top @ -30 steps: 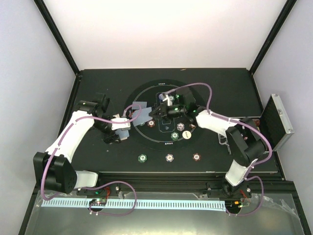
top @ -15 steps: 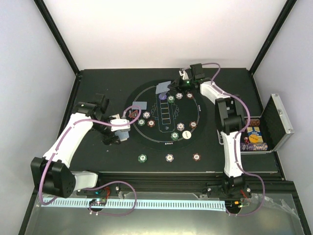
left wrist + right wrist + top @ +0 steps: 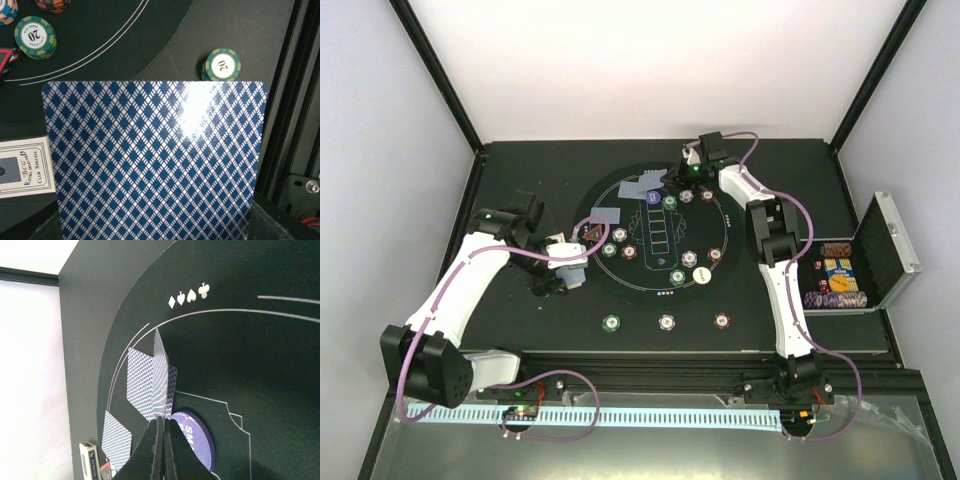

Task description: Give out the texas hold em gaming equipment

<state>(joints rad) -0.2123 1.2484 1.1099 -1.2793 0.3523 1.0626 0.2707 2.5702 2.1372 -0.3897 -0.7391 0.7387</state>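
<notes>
The right gripper (image 3: 161, 426) has its jaws pressed shut on the bottom edge of a thin card (image 3: 160, 365). This card stands upright and slightly bowed at the centre of the right wrist view, over a flat card (image 3: 140, 379) and beside a round purple disc (image 3: 195, 440) on matte black felt (image 3: 260, 365), and I fear the slick card slips out or lands crooked. The left gripper (image 3: 567, 268), left of centre in the overhead view, is closed on a glossy diamond-backed deck (image 3: 155, 160) that fills its camera, so I may blindly knock the ridged green chip (image 3: 221, 64) at upper right.
</notes>
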